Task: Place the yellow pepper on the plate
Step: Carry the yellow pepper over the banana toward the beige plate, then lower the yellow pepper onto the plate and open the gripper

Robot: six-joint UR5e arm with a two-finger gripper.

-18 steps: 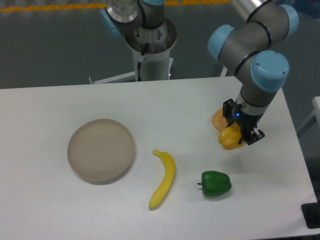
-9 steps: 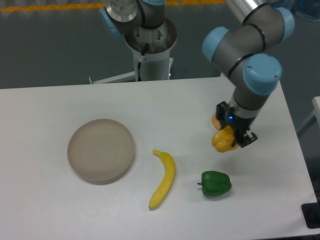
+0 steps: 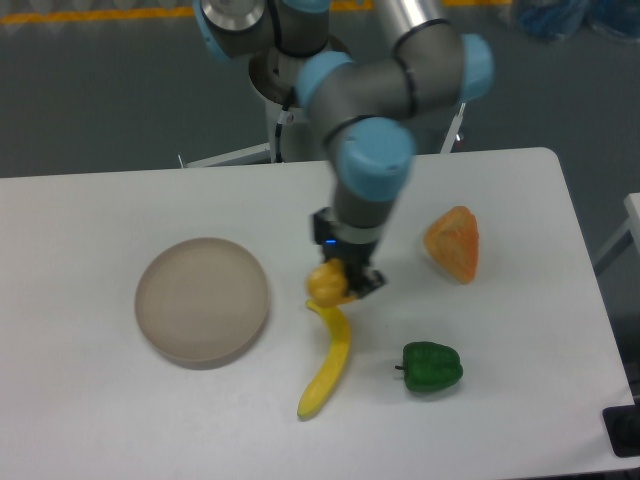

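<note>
My gripper (image 3: 338,280) is shut on the yellow pepper (image 3: 327,286), a small lumpy yellow-orange fruit, and holds it above the table over the top end of the banana (image 3: 328,362). The round beige-grey plate (image 3: 203,300) lies on the table to the left of the gripper, with nothing on it. The pepper is about a hand's width to the right of the plate's rim.
A long yellow banana lies just below the gripper. A green pepper (image 3: 432,367) sits at the lower right. A flat orange triangular wedge (image 3: 454,243) lies at the right. The arm's base (image 3: 298,90) stands behind the table's far edge.
My gripper has carried the yellow pepper well to the left, from beside the orange wedge to above the banana's top end. The wedge now shows in full.
</note>
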